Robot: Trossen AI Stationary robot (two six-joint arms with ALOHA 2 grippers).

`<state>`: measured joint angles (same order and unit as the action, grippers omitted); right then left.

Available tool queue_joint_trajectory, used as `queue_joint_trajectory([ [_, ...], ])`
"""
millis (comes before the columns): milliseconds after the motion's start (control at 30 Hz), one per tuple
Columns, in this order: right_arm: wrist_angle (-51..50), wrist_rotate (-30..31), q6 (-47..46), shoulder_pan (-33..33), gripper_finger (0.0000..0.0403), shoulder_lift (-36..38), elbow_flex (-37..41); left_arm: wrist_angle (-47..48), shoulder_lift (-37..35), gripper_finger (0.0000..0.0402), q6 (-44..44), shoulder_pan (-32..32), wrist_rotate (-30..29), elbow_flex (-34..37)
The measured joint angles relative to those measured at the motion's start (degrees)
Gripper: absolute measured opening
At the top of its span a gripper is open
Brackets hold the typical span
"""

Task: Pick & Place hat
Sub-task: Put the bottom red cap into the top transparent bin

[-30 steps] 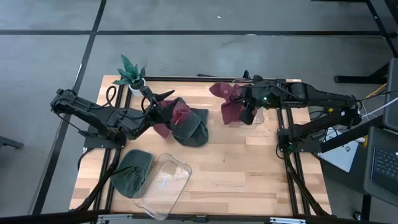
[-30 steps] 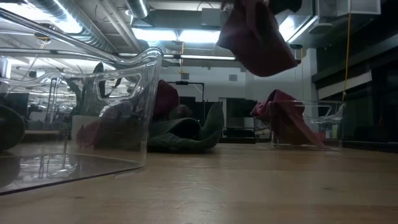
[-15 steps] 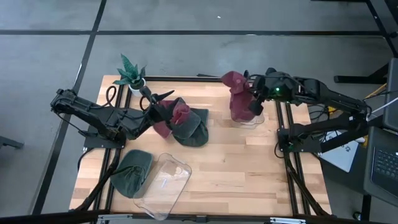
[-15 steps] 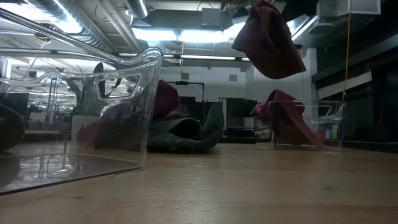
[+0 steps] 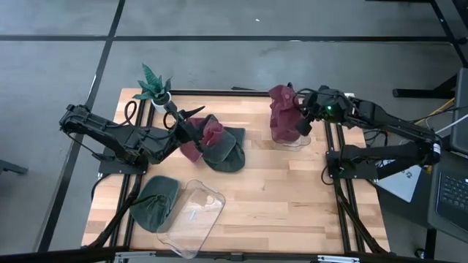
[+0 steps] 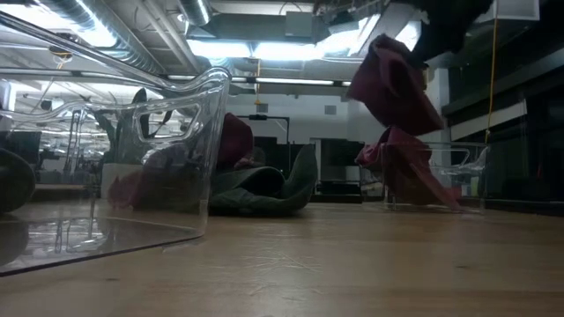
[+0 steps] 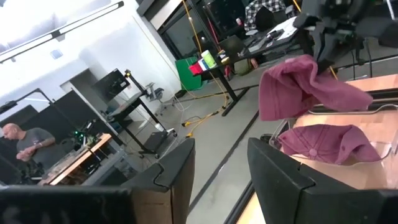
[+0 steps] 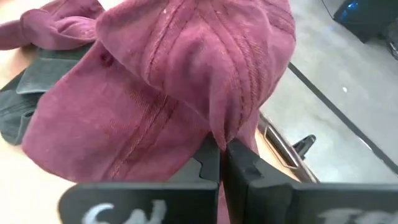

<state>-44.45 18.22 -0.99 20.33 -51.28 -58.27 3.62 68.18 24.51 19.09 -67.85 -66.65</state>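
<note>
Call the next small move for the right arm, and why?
Probably lower, then release. The right gripper is shut on a maroon cap hanging above the clear bin at the table's right rear, where another maroon cap already lies; the held cap hasn't reached the bin.

Maroon hat (image 5: 281,109) dangling crumpled above clear bin (image 5: 292,139) (another maroon hat inside)

The wooden desk (image 5: 278,190) carries a potted plant (image 5: 153,84) upper left, hats (image 5: 219,145) mid-frame, and two clear bins (image 5: 191,216).
</note>
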Motion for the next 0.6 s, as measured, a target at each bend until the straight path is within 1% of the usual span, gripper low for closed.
queue_joint_trajectory([
  [100,2.83,-0.03,0.24,1.56,0.0003,0.53,3.49,0.02,0.0,0.0143,-1.1,0.0,0.0,0.0],
  [233,5.68,-1.64,0.85,3.91,0.0003,0.87,7.19,0.02,0.0,0.0143,-3.82,0.0,0.0,0.0],
  [367,8.47,-2.39,1.01,5.81,0.0003,0.89,10.09,0.0,0.0,0.0143,-4.31,0.0,0.0,0.0],
  [500,12.55,-6.23,-0.83,7.11,0.0003,0.89,13.15,0.0,0.0,0.0143,-4.33,0.0,0.0,0.0],
  [600,14.66,-6.34,-3.13,7.36,0.0003,0.86,15.74,0.0,0.0,0.0143,-4.33,0.0,0.0,0.0],
])
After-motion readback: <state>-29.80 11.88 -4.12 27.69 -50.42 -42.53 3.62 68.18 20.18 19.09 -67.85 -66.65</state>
